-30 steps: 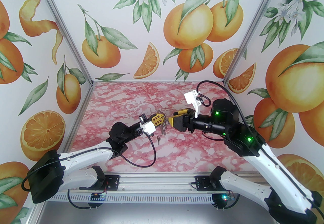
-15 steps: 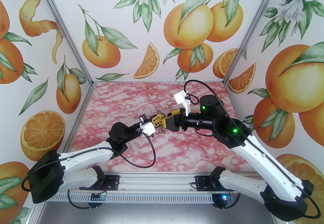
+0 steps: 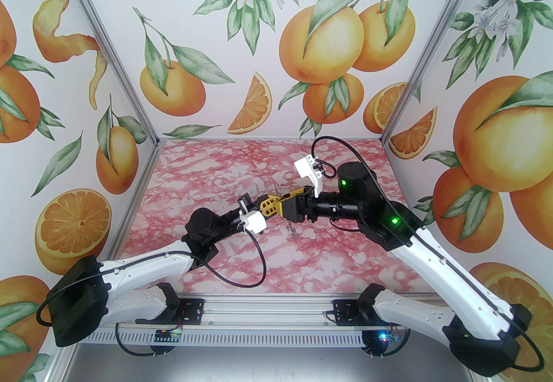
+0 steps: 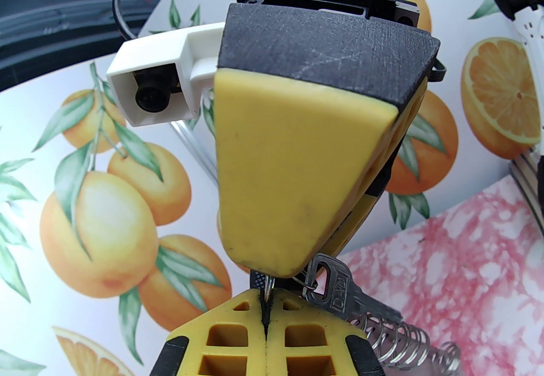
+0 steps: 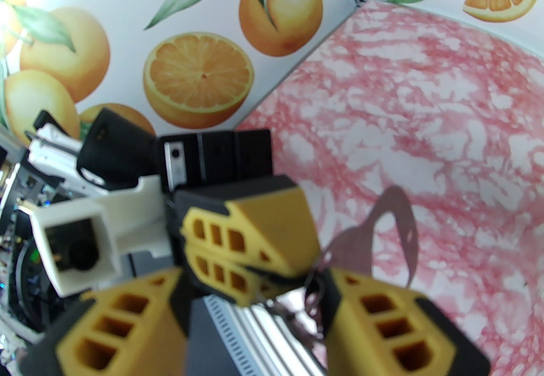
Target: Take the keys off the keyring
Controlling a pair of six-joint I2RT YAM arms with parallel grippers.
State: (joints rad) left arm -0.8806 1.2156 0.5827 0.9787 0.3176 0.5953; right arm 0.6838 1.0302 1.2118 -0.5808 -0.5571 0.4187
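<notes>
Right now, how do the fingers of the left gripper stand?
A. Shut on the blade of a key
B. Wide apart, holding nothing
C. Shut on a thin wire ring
C: in the left wrist view the left gripper has its fingertips pressed together with a thin wire ring pinched in the seam, while the key hangs free beside them.
</notes>
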